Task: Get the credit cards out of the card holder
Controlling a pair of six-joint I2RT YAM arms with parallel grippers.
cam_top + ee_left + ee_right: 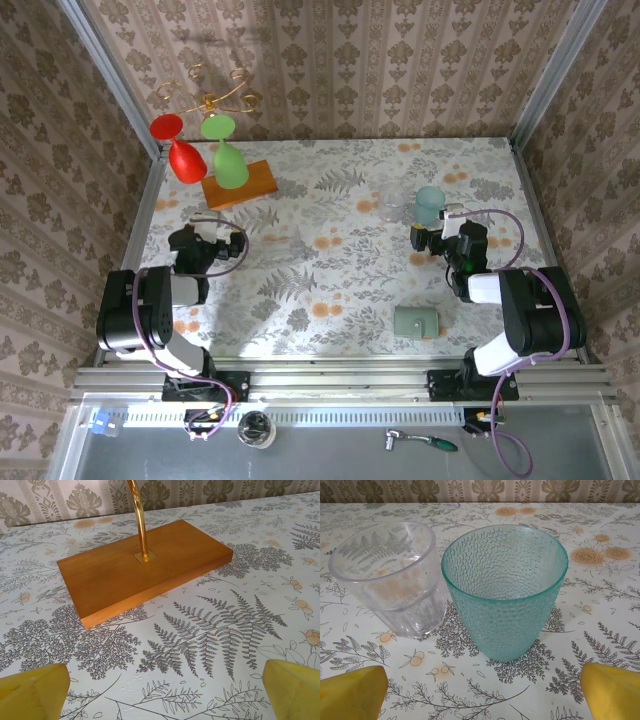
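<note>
The card holder [416,322] is a pale sage-green wallet lying shut on the floral tablecloth near the front right, just left of the right arm's base. The credit cards are hidden. My left gripper [212,238] hovers at the left side of the table, open, its yellow fingertips [32,690] wide apart over bare cloth; nothing is between them. Over at the right, my right gripper [437,226] is also open, its yellow fingertips [612,690] spread just short of a teal cup. Both grippers are well away from the card holder.
An orange wooden block [238,185] [145,570] carries a gold stand [139,515] with a red glass [183,158] and a green glass [228,163] hanging from it. The teal cup [505,590] [430,204] and a clear glass [390,575] stand side by side. Wallpapered walls enclose the table.
</note>
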